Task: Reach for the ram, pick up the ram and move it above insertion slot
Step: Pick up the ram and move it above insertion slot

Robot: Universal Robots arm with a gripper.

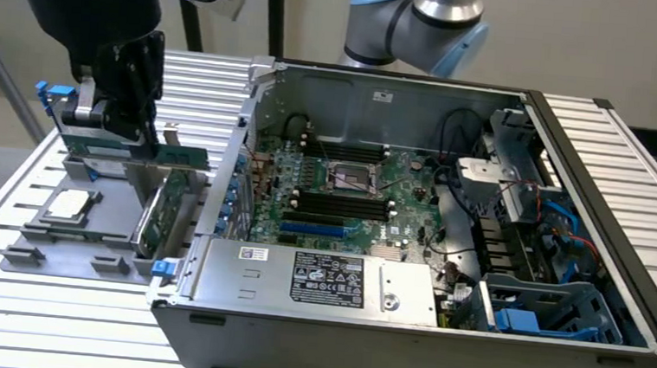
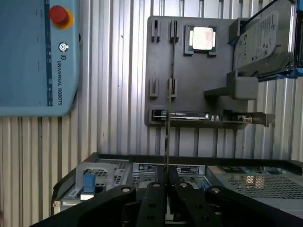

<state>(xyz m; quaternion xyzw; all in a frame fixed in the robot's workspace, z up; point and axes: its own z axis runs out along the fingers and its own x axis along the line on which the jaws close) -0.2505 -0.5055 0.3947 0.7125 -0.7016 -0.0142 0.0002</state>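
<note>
**Ram gripped on edge above the parts tray**

The gripper (image 2: 166,187) was closed nearly shut on the ram (image 2: 167,118), pinching the thin stick by its flat sides so it hung edge-on. It sat above the grey tray (image 2: 189,75) on the table (image 2: 113,94), beside the open computer case (image 1: 420,208), not over the board's slots (image 1: 333,203).

The ribbed silver metal table (image 1: 3,213) looks brushed and slightly shiny, and the grey plastic holder tray (image 2: 199,80) on it is matt and smooth. The open grey computer case (image 1: 410,346) has dull sheet-metal walls with a glossy paper label. The black gripper (image 2: 166,187) is matt, the thin green ram (image 2: 167,123) semi-glossy.
</note>
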